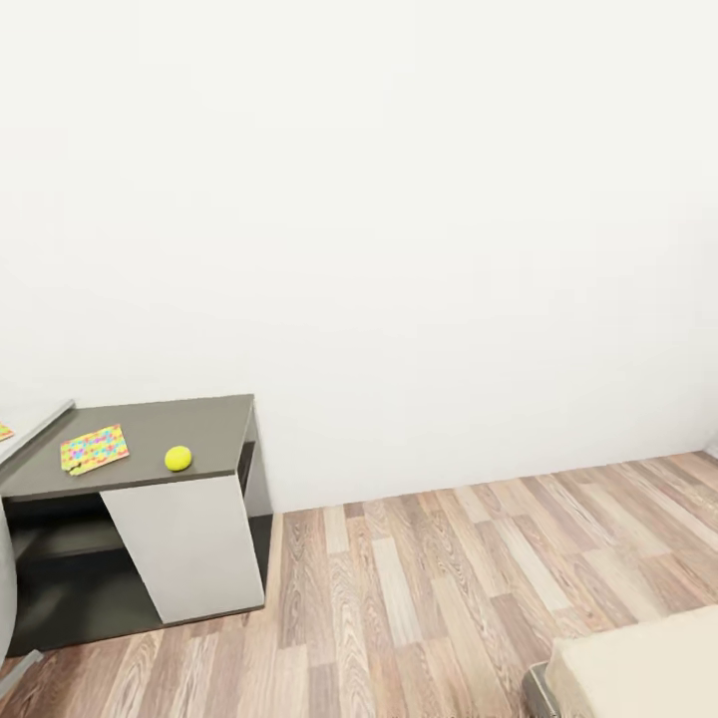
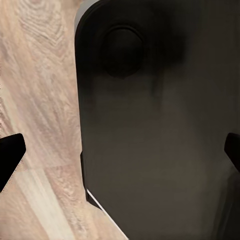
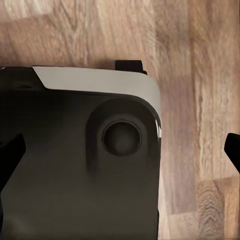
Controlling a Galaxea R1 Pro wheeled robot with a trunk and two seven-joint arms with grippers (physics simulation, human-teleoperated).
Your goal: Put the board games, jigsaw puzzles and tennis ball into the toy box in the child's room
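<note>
Both jaws stood wide open and empty, fingertips barely showing at the frame edges of each wrist view: left gripper (image 2: 120, 150) and right gripper (image 3: 120, 150) both hung over the robot's own dark base (image 2: 155, 125), plank floor (image 3: 200, 75) beneath.

Head view, largest first: white wall (image 1: 399, 199), wood floor, then the dark grey side worktop (image 1: 150, 424) at lower left. A corner of the beige bed (image 1: 648, 668) showed at lower right. On the side worktop lay one jigsaw puzzle (image 1: 94, 448), flat, near its left end, with the tennis ball (image 1: 179, 458) well apart from it, close to the front edge. A sliver of something colourful (image 1: 5, 432) sat at the left frame edge; too cropped to identify.

Judged step: transit/approach, nothing picked. The next move likely called for turning and driving left toward the worktop, raising an arm, then a top-down pinch on the ball. Roll-off risk at that edge.
</note>
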